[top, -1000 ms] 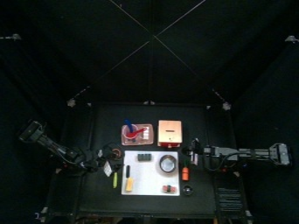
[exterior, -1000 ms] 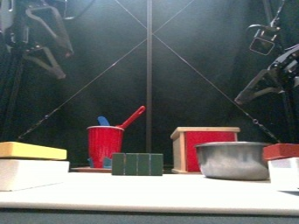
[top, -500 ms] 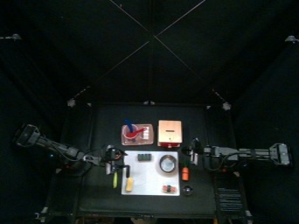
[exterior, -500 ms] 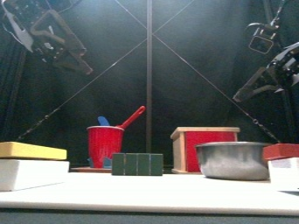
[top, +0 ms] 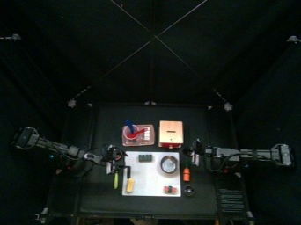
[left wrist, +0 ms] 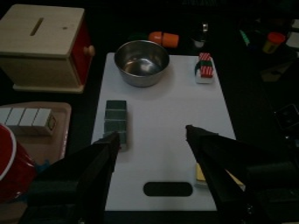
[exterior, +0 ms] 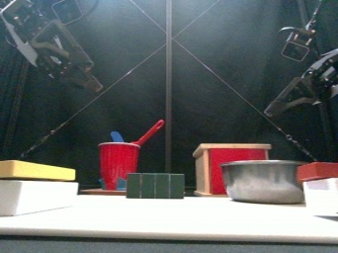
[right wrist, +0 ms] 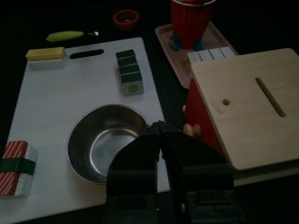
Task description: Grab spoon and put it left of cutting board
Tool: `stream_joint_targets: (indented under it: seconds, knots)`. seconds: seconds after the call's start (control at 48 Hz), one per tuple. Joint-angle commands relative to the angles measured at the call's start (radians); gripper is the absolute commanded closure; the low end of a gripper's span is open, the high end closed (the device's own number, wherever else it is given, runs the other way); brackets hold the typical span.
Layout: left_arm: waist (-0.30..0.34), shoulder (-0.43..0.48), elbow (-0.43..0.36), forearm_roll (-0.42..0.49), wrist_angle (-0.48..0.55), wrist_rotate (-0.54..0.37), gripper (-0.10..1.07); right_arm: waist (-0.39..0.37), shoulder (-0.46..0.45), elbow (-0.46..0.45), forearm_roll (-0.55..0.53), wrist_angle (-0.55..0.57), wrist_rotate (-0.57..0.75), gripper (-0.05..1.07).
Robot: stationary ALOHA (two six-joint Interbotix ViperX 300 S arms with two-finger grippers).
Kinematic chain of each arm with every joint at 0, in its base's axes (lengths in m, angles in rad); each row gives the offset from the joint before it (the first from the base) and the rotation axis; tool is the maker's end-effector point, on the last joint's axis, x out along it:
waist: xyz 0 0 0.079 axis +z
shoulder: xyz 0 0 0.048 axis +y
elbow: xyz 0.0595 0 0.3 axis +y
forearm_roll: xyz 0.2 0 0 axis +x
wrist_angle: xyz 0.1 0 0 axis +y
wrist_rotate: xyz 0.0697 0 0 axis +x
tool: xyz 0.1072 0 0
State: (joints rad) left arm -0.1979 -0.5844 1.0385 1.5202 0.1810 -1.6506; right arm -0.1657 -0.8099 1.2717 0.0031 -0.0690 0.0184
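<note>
left gripper (left wrist: pixel 152 157): jaws spread wide, holding nothing; hangs over the near end of the cutting board (left wrist: pixel 163 105), above its handle slot
right gripper (right wrist: pixel 163 144): jaws pressed together, empty; hovers by the steel bowl (right wrist: pixel 107 140) and wooden box (right wrist: pixel 251 101)
spoon (top: pixel 116 182): yellow, flat on the table just left of the cutting board in the top view; untouched
on board: steel bowl, green blocks (left wrist: pixel 114 118), yellow slab (right wrist: pixel 45 54)
off board: red cup (exterior: pixel 119 163) on a tray

White cutting board (left wrist: pixel 163 122), yellow spoon (right wrist: pixel 66 36), red cup (exterior: pixel 119 163), silver bowl (right wrist: pixel 108 143)
</note>
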Motion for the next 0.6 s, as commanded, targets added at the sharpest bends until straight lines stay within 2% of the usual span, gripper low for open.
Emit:
stream_joint_targets:
  seconds: [0.0, 0.583]
  knots:
    - [0.005, -0.002, -0.017, 0.005, 0.0, 0.002, 0.03, -0.003, -0.002, -0.009, 0.0, -0.003, 0.0, 1.02]
    - [0.135, -0.002, -0.009, 0.049, 0.0, 0.005, 0.03, -0.002, -0.006, -0.025, -0.002, -0.003, -0.002, 1.02]
